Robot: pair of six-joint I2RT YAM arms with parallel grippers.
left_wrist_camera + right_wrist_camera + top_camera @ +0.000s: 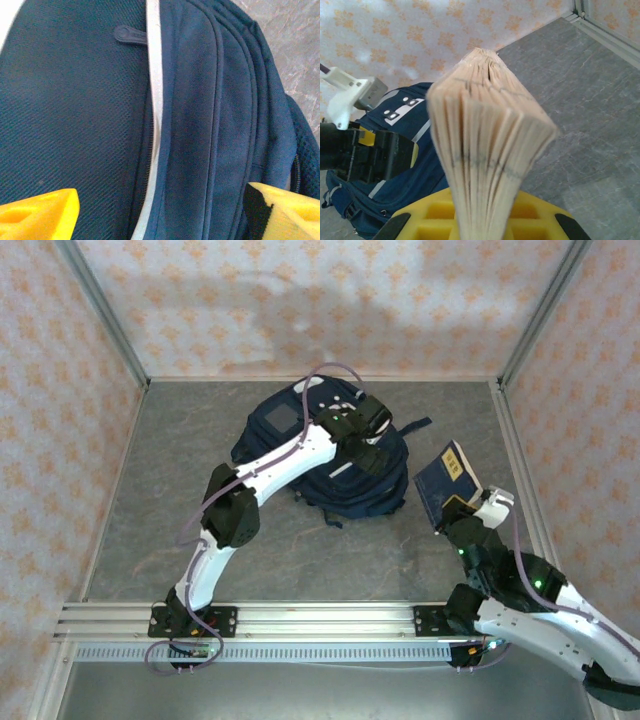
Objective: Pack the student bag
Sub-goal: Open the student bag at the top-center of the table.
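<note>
Overhead, one student bag [365, 488] lies at the middle back of the grey table [170, 510], its grey patch facing up. The left arm stretches across it and hides its centre. The left gripper [372, 435] hovers over the navy fabric with fingers spread wide, perhaps just clear of it, though contact is hard to judge. Well to the right, the right gripper [462, 505] pinches one book [447, 480] by its lower edge, raised off the table. Two arms, one bag, one book.
</note>
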